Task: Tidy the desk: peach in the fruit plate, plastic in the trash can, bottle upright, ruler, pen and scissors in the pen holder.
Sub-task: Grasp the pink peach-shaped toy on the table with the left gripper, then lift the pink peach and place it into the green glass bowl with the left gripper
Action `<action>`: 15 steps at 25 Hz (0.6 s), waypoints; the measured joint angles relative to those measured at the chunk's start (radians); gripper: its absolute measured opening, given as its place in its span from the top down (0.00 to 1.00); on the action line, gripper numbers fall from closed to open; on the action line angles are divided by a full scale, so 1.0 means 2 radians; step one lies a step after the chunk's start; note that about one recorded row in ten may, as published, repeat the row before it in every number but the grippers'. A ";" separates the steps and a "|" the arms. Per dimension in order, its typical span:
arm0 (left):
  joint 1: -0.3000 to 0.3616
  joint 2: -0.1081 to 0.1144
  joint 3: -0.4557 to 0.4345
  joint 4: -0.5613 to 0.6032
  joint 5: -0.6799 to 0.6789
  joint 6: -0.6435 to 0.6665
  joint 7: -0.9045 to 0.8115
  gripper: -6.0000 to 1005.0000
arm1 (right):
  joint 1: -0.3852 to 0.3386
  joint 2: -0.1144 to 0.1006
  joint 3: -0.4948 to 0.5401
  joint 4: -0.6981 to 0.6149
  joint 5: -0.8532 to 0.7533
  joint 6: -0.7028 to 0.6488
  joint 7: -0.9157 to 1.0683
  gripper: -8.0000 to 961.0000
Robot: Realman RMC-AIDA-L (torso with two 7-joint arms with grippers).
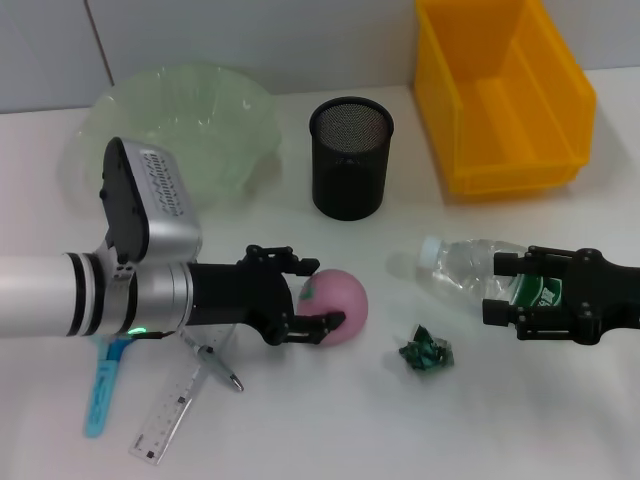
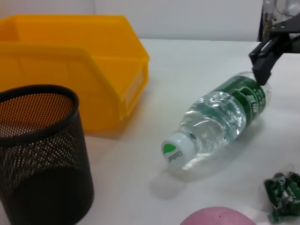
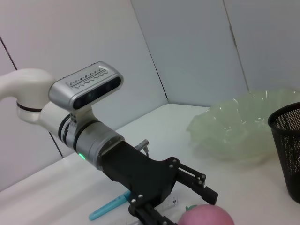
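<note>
The pink peach (image 1: 337, 305) sits on the white table near the middle. The pale green, translucent fruit plate (image 1: 180, 135) stands at the back left, the black mesh pen holder (image 1: 350, 157) upright beside it, the yellow trash bin (image 1: 500, 95) at the back right. The clear bottle (image 1: 470, 268), green-labelled and white-capped, lies on its side. A crumpled green plastic scrap (image 1: 427, 352) lies in front of it. The silver pen (image 1: 103, 390), clear ruler (image 1: 172, 415) and scissors (image 1: 212, 362) lie at the front left.

Peach (image 1: 340, 305) left of bottle (image 1: 470, 268) — pen holder (image 1: 350, 157) behind, bin (image 1: 500, 95) right.
</note>
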 joint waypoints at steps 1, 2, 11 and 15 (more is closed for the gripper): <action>-0.004 0.000 0.002 -0.005 0.001 -0.001 -0.010 0.22 | 0.000 0.000 0.000 0.000 0.000 0.000 0.000 0.15; -0.006 0.001 0.003 -0.007 0.002 -0.001 -0.014 0.22 | 0.000 0.000 0.000 0.000 0.000 0.000 0.000 0.15; 0.002 0.003 -0.009 0.003 -0.020 0.033 -0.016 0.49 | -0.001 0.000 0.002 0.000 0.000 0.000 0.000 0.15; 0.025 0.006 -0.049 0.027 -0.046 0.074 -0.012 0.61 | -0.004 0.000 0.002 0.000 0.000 0.000 0.000 0.15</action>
